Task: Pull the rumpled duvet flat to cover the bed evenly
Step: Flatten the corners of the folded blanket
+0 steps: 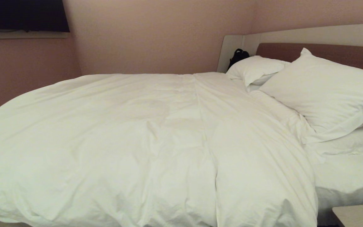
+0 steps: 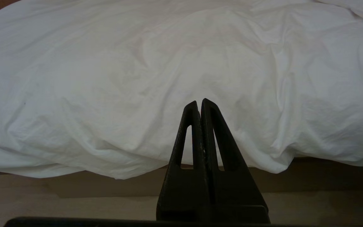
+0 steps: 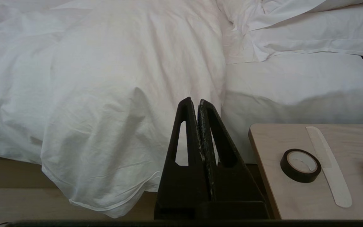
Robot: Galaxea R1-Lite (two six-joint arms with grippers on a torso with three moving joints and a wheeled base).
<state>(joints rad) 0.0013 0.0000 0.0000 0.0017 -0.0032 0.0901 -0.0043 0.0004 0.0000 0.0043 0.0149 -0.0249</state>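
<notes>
Duvet (image 1: 143, 142): we see it spread wrinkled over the bed (image 1: 348, 183), just ahead of both claws.
Left gripper (image 2: 199, 102): fingers pressed together, empty.
Right gripper (image 3: 194, 101): likewise closed, beside a bedside table (image 3: 295, 201).

Left gripper (image 2: 199, 102) with its two black fingers pressed together, holding nothing, pointing level and forward, right gripper (image 3: 194, 101) the same, fingers closed tip to tip and empty, neither arm visible from the head camera
</notes>
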